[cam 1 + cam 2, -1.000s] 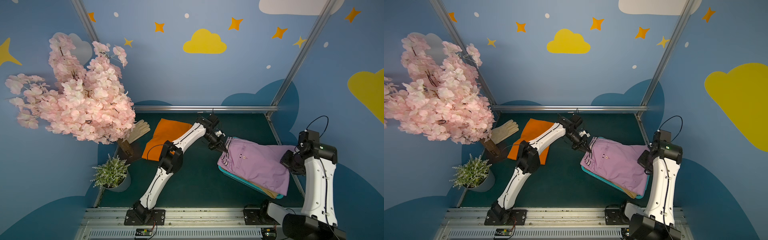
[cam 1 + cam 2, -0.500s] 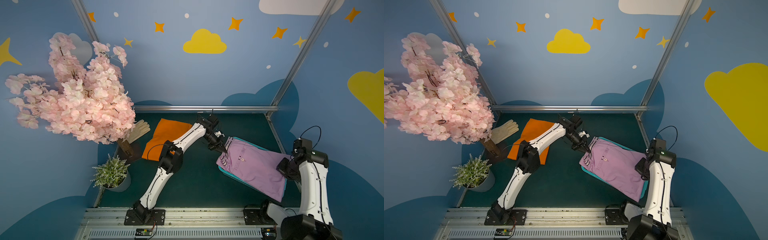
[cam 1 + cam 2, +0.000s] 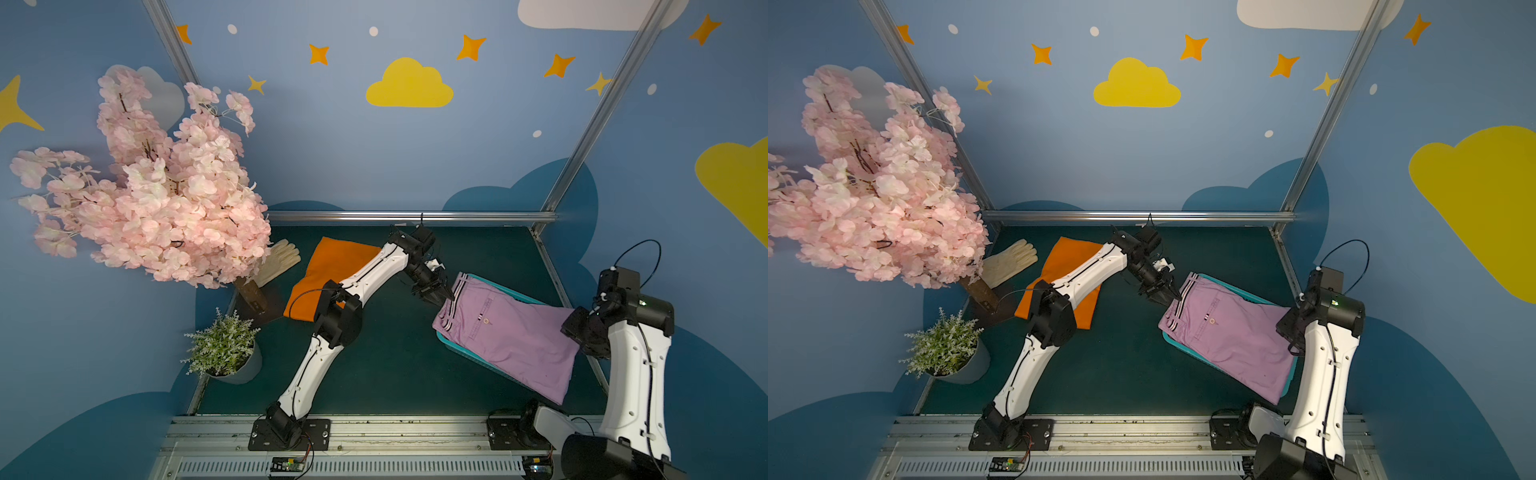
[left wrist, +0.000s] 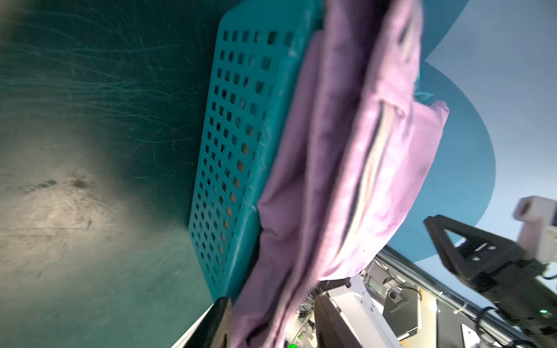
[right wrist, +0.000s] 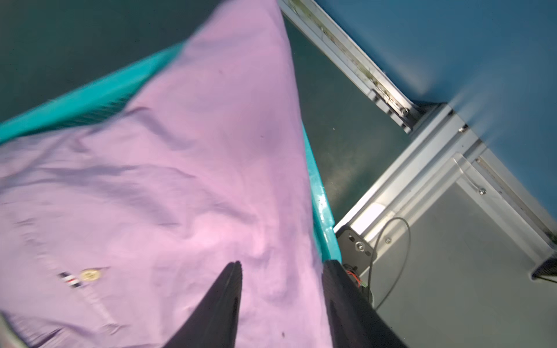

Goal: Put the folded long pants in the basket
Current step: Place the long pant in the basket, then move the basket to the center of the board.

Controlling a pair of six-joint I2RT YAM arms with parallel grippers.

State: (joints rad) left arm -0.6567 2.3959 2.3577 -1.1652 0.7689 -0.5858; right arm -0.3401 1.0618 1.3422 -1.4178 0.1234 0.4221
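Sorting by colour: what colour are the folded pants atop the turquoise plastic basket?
Lilac pants, striped waistband; best in a top view.

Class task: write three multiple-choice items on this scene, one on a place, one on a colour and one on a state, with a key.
1. The lilac pants lie: A far from the basket; B over the basket; C under the basket.
2. The basket is: A turquoise; B red; C yellow.
3. The right pincer is: A shut, empty; B shut on the basket; C open.

Key: 1 B, the rim shows around their edges. 2 A, its perforated wall is turquoise. 3 C, its fingers stand apart above the cloth.
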